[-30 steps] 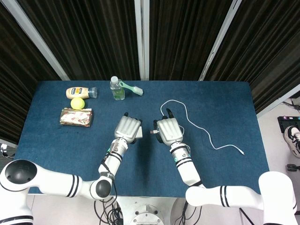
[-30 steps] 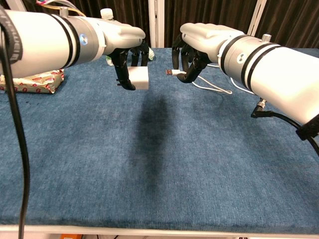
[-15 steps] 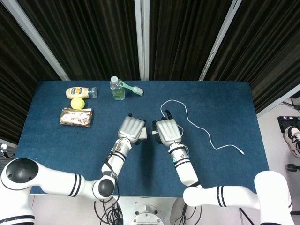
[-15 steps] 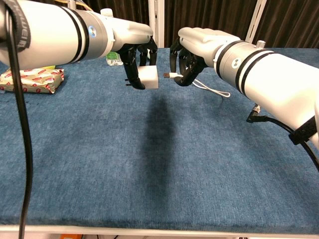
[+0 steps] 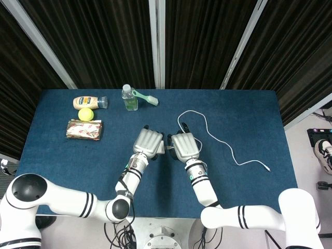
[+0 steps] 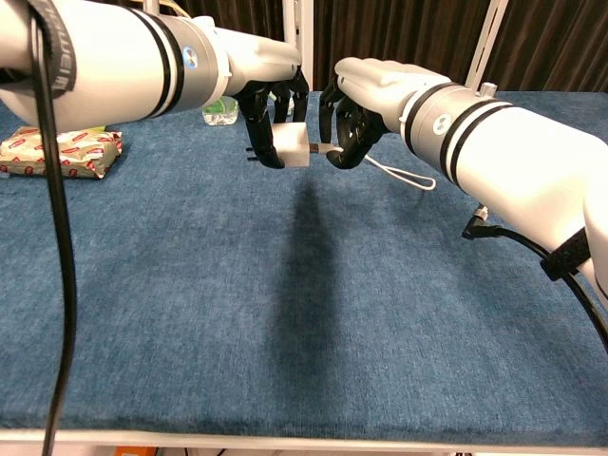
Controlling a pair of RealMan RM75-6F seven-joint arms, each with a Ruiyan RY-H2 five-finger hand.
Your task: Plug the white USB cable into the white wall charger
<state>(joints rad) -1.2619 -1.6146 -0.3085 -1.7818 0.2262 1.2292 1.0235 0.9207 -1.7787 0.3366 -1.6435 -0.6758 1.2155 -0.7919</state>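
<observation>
Fingers (image 6: 258,119) of our left hand (image 5: 149,143) clamp the white wall charger (image 6: 293,144); our right hand (image 5: 185,147) pinches the white USB cable (image 5: 224,144) plug against the charger's face, mid-frame above the blue counter (image 6: 190,313). We cannot tell whether it is seated.

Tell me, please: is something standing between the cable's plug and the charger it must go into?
Nothing visible does. The left hand holds the charger above the table, and the right hand holds the plug right at the charger's side face. Whether the plug is already inside cannot be told.
</observation>
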